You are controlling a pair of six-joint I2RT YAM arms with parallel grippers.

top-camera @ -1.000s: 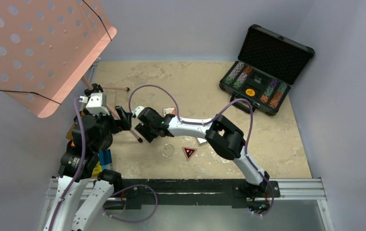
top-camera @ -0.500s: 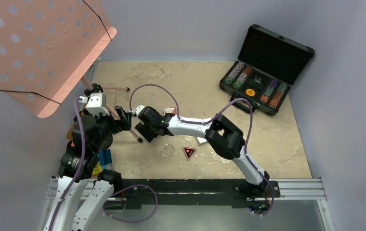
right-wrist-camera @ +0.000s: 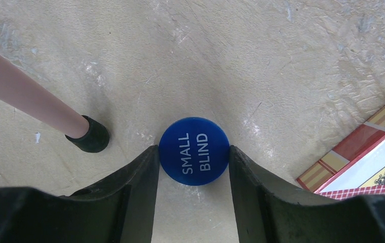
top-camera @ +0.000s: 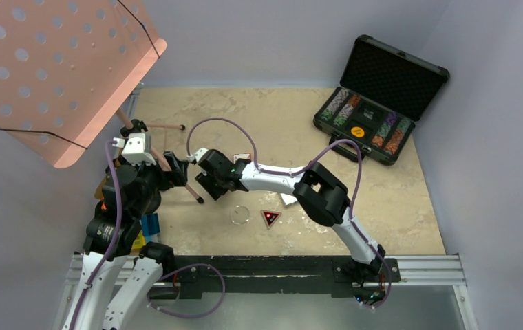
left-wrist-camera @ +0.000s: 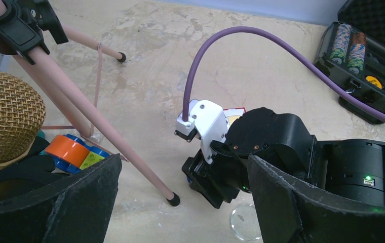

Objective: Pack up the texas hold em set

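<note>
**A:** Left side first?

**B:** My left hand [left-wrist-camera: 183,164] hangs over the bench [top-camera: 300,117] beside a pink stand leg [left-wrist-camera: 94,126], fingers wide apart, gripping nothing.

**A:** And the right?

**B:** My right arm reaches across, low. The right hand [right-wrist-camera: 193,152] is pinched on the blue SMALL BLIND button [right-wrist-camera: 194,151]. The red card deck [right-wrist-camera: 368,152] lies just right of it, and the black case [top-camera: 389,72] stands open well beyond.

**Top view:** my right end effector [right-wrist-camera: 192,152] covers the blue button [right-wrist-camera: 194,151] it grips. Its arm hides most of the red card deck [right-wrist-camera: 368,152], which the right wrist view also crops at its edge. I cannot count the chip rows [top-camera: 342,106]; they are too small.

**Left wrist view:** the briefcase [left-wrist-camera: 362,104] is cropped at the corner.
</note>
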